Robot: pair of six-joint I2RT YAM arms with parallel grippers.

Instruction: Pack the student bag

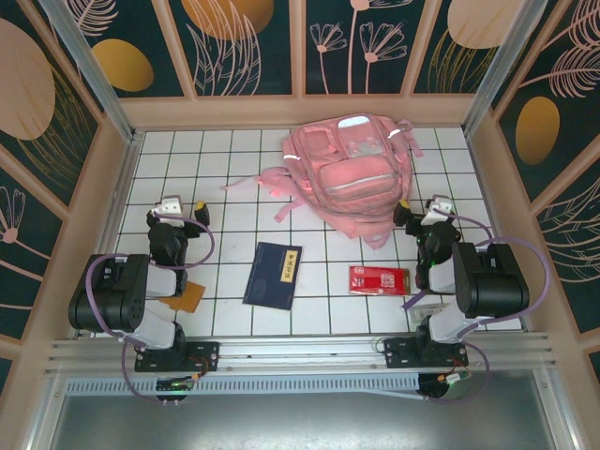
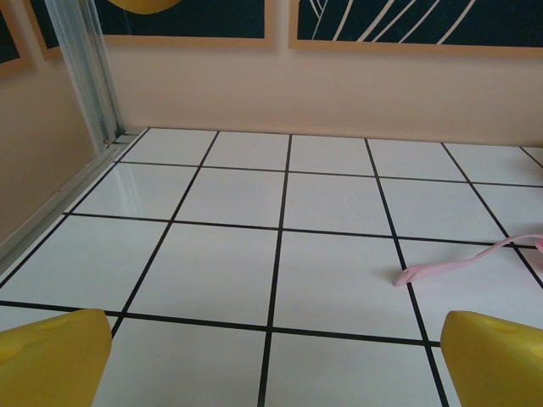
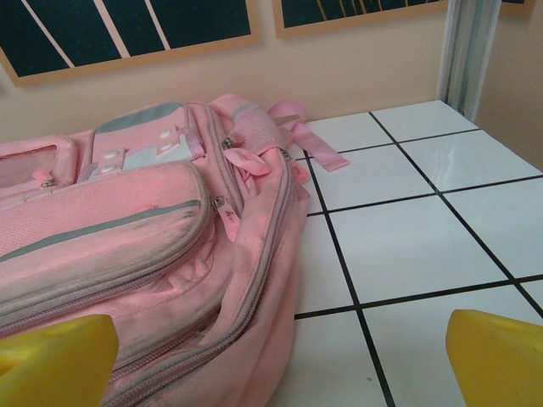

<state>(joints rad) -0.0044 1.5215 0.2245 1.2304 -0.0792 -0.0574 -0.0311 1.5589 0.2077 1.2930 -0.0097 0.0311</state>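
Backpack (image 1: 349, 172) | pink, soft | flat on tiles | pockets zipped

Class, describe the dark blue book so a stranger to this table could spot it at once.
Find the big pink backpack at the far side of the white tiled table. Toward the near edge, left of a red packet, lies the book. It alone on the table is dark blue.

student bag (image 1: 347, 173): ahead and left of right gripper (image 1: 422, 208), just beside it | bag strap (image 2: 475, 259): ahead and right of left gripper (image 1: 185, 206) | booklet (image 1: 273, 274): behind left gripper, to its right | packet (image 1: 379, 279): behind right gripper, to its left | card (image 1: 187, 297): behind left gripper, partly under the arm
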